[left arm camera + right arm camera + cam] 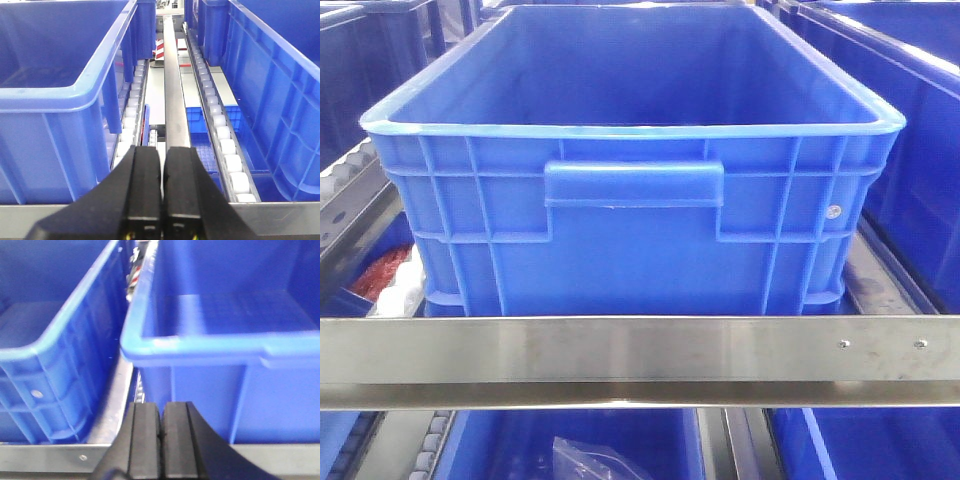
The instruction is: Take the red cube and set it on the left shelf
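Left gripper [161,200]: black, matte, blocky fingers pressed together, nothing between them; aimed along the steel divider rail [174,100] of the left shelf [640,360]. Right gripper [160,445]: same black fingers, likewise closed and empty, poised just before the shelf's front rail.

Left shelf, front view: brushed-steel front rail, flat and horizontal, two small fasteners near its right end. Directly behind that rail, centred: large blue crate [635,220], glossy plastic, ribbed walls, rolled rim, moulded rectangular handle, interior bare. More blue crates beside it and on the tier below the rail (one below holding a clear plastic bag [585,462]).

Left wrist view: white cylindrical rollers [227,150] in long tracks on both sides of the divider rail, plus a red-and-white striped marking [160,49] far behind the front rail. Right wrist view: narrow gap between two crates, a round fastener on the left crate's wall.

Red cube: not identifiable in any view. Reddish material [382,272] visible left of the centred crate, shape unclear.
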